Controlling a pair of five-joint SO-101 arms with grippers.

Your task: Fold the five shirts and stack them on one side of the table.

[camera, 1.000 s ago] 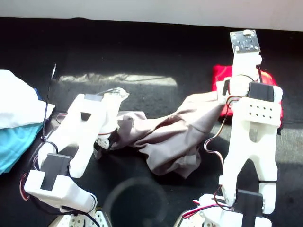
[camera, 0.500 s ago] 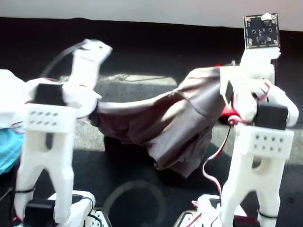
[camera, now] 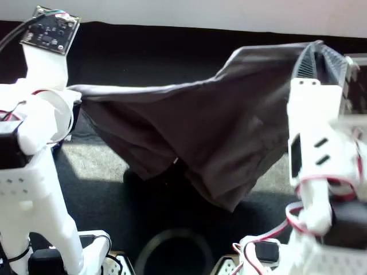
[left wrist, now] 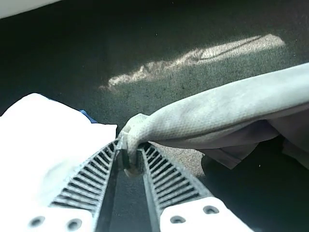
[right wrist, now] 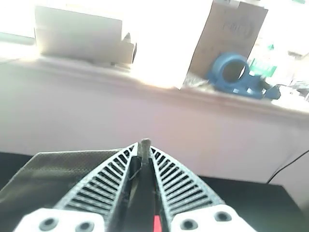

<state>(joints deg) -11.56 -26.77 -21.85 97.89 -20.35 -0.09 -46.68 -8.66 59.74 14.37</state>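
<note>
Grey-brown shirt point(camera: 195, 132) stretched in the air between the two arms

The shirt hangs spread over the black bench point(camera: 103, 172), and its lower folds sag in the middle. The left jaws are clenched on one bunched corner of it, and the right jaws are clenched on the opposite edge, higher up. A white garment point(left wrist: 43, 140) lies on the bench near the left jaws.

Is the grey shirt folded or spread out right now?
Spread, not folded: the grey shirt hangs stretched wide between the left tool and the right tool, each shut on an edge of it.
</note>
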